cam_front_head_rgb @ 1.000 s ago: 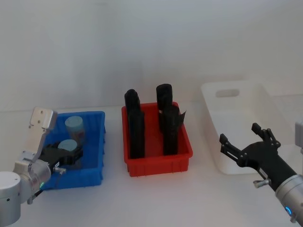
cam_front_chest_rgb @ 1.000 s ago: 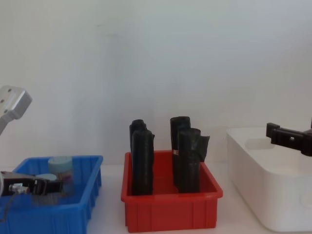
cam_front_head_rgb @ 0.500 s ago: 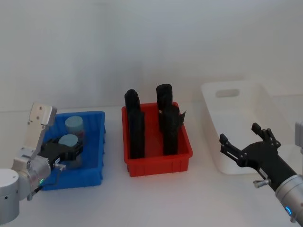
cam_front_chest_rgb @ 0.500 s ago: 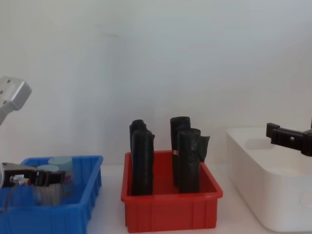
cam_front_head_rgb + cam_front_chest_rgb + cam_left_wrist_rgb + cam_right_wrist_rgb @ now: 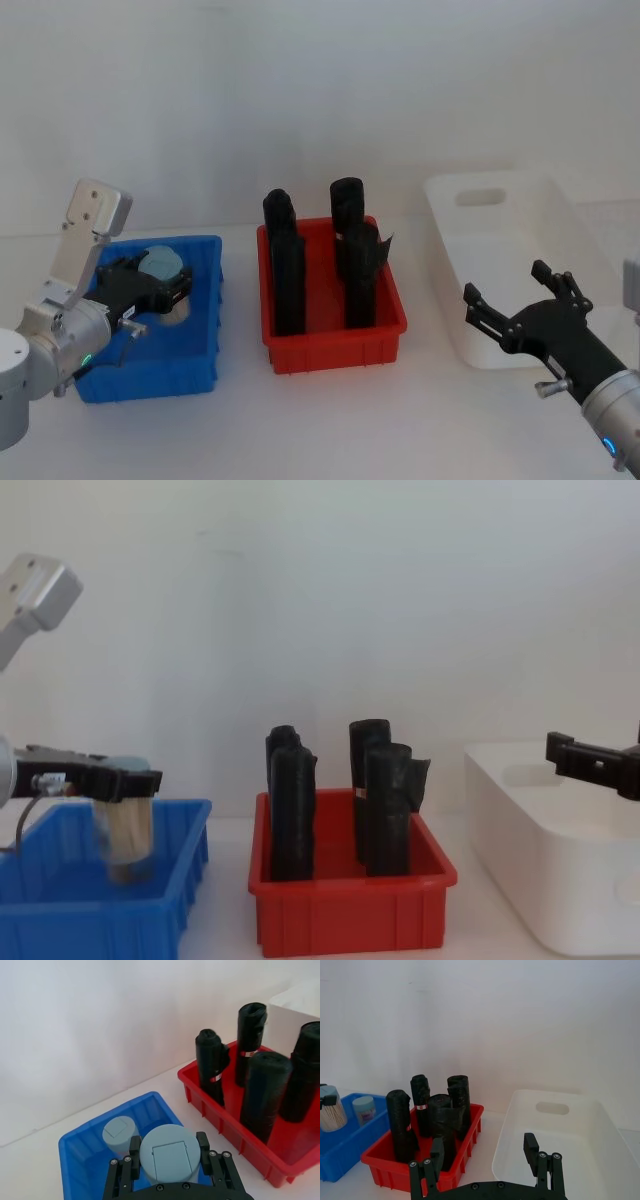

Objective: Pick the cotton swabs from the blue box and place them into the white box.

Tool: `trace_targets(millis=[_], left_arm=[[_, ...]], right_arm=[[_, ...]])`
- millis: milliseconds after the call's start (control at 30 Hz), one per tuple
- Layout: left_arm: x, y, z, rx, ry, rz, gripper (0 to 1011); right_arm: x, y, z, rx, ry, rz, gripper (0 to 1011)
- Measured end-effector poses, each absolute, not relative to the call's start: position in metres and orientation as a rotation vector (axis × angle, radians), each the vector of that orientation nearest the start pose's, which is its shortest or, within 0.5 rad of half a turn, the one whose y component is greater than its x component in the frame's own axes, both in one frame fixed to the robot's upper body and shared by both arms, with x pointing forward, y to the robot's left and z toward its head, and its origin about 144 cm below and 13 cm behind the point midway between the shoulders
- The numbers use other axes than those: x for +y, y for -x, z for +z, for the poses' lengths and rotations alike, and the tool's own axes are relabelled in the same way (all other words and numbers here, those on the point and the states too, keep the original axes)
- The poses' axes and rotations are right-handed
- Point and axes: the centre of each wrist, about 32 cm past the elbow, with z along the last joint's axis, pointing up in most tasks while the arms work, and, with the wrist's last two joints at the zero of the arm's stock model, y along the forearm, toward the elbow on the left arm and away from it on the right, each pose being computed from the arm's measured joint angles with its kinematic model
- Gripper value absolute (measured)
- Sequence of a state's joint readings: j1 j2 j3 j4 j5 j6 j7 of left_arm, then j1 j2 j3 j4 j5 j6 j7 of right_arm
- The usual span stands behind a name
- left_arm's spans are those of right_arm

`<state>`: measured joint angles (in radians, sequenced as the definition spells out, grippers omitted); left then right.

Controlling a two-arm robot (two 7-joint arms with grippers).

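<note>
My left gripper (image 5: pixel 150 288) is shut on a cotton swab jar (image 5: pixel 162 265) with a pale blue cap and holds it upright over the blue box (image 5: pixel 205 300). From the chest, the jar (image 5: pixel 126 826) hangs with its base about level with the box rim (image 5: pixel 110 907). In the left wrist view the held jar (image 5: pixel 169 1154) sits between the fingers, and a second jar (image 5: pixel 120 1134) stands in the blue box (image 5: pixel 75 1136) below. The white box (image 5: pixel 470 330) is at far right. My right gripper (image 5: pixel 503 282) hovers open at its near edge.
A red bin (image 5: pixel 330 350) holding several tall black rolls (image 5: pixel 288 275) stands between the blue box and the white box. The rolls rise well above the bin's rim (image 5: pixel 350 888). Bare white tabletop lies in front of all three containers.
My left gripper has risen with the swab jar, lifting it from the floor of the blue box to about rim height. The right arm has not moved.
</note>
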<state>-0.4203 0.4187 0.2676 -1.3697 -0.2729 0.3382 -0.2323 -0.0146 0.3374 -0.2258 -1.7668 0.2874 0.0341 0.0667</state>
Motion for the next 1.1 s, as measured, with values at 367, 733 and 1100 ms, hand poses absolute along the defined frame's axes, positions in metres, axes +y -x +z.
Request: trace_targets(millis=[367, 733, 1100], left_arm=[[0.288, -0.555, 1.264, -0.041, -0.333, 1.083, 671], [0.274, -0.556, 1.29, -0.07, -0.336, 0.923, 671], [0.258, -0.563, 1.308, -0.072, -0.318, 0.742, 671]], right_arm=[[-0.237, -0.443, 1.189, -0.075, -0.026, -1.23, 1002], [-0.237, -0.443, 1.189, -0.075, -0.026, -1.23, 1002], [-0.237, -0.443, 1.189, -0.075, -0.026, -1.23, 1002]])
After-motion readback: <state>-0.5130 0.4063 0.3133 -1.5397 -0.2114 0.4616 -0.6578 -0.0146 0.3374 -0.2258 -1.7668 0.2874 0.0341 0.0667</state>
